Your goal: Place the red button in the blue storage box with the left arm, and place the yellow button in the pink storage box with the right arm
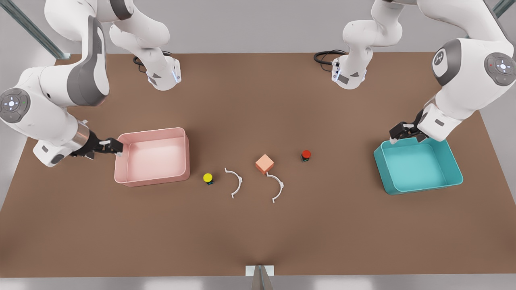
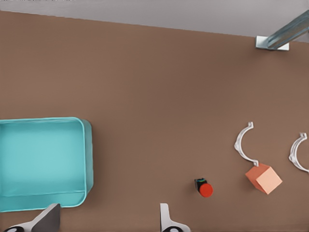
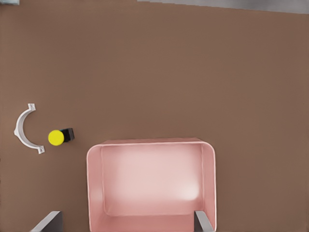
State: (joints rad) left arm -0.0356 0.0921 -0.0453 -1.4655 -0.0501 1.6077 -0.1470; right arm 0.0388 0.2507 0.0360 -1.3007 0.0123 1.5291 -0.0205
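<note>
My front camera looks steeply down on the whole bench (image 1: 258, 233). Each wrist camera looks down nearer: left sharing the blue storage box (image 2: 43, 164), right the pink storage box (image 3: 150, 181).

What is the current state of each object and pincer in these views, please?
Red button: on table, unheld.
Yellow button: on table, unheld.
Blue storage box: empty.
Pink storage box: empty.
Left pincer: open, by blue box.
Right pincer: open, by pink box.

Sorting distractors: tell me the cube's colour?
Salmon-orange; the cube shows best in the left wrist view.
</note>
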